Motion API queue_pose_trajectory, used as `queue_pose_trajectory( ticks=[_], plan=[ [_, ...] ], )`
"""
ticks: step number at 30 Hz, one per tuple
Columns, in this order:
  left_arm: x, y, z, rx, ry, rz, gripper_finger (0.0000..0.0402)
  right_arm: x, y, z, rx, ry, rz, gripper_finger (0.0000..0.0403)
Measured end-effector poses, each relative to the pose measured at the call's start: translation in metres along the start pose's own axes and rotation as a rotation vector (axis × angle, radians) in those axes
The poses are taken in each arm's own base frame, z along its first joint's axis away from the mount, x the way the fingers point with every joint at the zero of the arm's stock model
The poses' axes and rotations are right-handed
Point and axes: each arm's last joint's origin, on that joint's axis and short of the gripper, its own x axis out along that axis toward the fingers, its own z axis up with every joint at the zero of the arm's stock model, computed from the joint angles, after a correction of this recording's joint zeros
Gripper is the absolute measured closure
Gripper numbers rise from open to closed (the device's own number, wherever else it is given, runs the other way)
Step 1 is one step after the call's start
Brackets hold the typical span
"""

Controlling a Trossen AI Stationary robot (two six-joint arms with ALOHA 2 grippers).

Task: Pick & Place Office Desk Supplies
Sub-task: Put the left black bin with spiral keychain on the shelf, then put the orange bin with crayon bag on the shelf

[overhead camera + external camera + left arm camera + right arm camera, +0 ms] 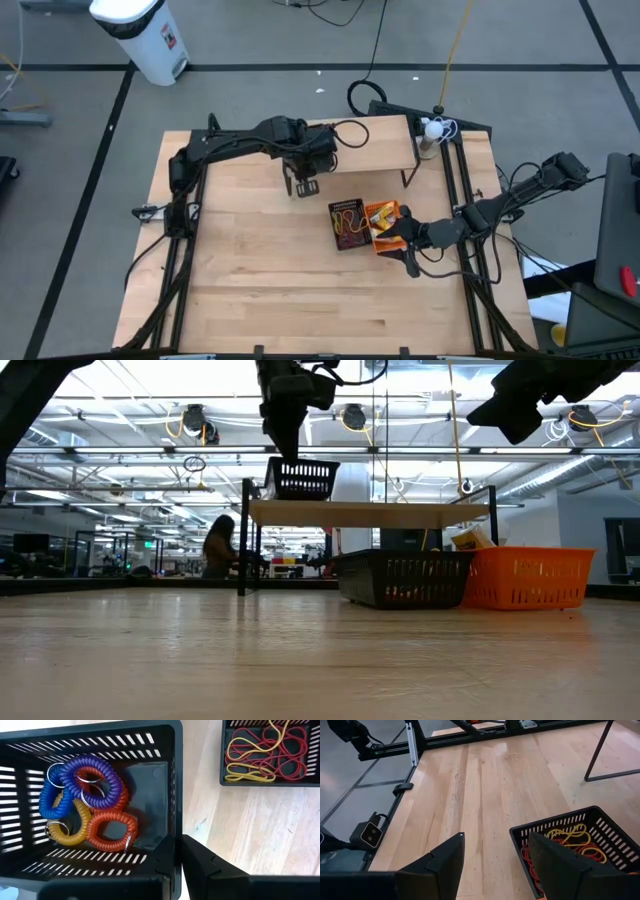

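A wooden bench (260, 270) carries a low raised shelf (375, 140) along its far edge. The left claw (177, 855) hangs in the air just in front of that shelf, clamped on the wall of a small black slotted basket (165, 780), which stands on the shelf. Inside lie coiled wrist loops (90, 802) in blue, purple, red and yellow, each with a metal ring.

On the bench, nearer than the shelf and toward its right end, sits a second black basket (347, 224) filled with rubber bands (265, 750), red and yellow, with an orange basket (384, 222) touching its right side.

The right claw (495, 855) hovers beside those two baskets, its fingers apart and empty.

The step in hand looks like finishing the placement of the basket on the shelf. The next move likely calls for opening the claw and moving it away.
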Motion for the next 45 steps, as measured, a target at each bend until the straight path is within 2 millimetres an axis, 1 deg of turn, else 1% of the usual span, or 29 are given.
queue_pose_trajectory(
  ticks=[12,15,19,23,26,29,32,36,39,45],
  plan=[
    [0.000,0.000,0.001,0.018,-0.007,0.001,0.0375,0.000,0.000,0.000,-0.019,-0.001,-0.001,0.0193],
    [0.000,0.000,0.001,0.017,-0.008,0.000,0.0368,0.000,0.000,0.000,-0.019,-0.001,-0.001,0.0193],
    [0.000,-0.002,0.001,0.026,-0.009,-0.001,0.0336,0.000,0.000,0.000,-0.025,-0.001,-0.002,0.0193],
    [-0.001,-0.005,0.002,0.044,-0.020,-0.002,0.0290,0.000,0.000,0.000,-0.027,-0.001,-0.002,0.0193],
    [-0.001,-0.008,0.007,0.047,-0.066,0.000,0.0250,0.000,0.000,0.000,-0.027,-0.001,-0.002,0.0193],
    [-0.002,-0.009,0.011,0.030,-0.114,0.029,0.0215,0.000,0.000,0.000,-0.031,-0.001,-0.002,0.0193],
    [-0.002,-0.010,0.012,0.036,-0.123,0.079,0.0187,0.000,0.000,0.000,-0.055,-0.001,-0.002,0.0193],
    [-0.004,-0.013,0.013,0.039,-0.125,0.104,0.0164,0.000,0.000,0.000,-0.084,0.003,-0.004,0.0193],
    [-0.010,-0.019,0.014,0.030,-0.148,0.081,0.0154,-0.003,-0.001,0.000,-0.095,0.002,-0.002,0.0193],
    [-0.025,-0.046,0.018,0.037,-0.221,-0.027,0.0153,-0.019,-0.008,-0.002,-0.088,0.036,-0.022,0.0193]
  ],
)
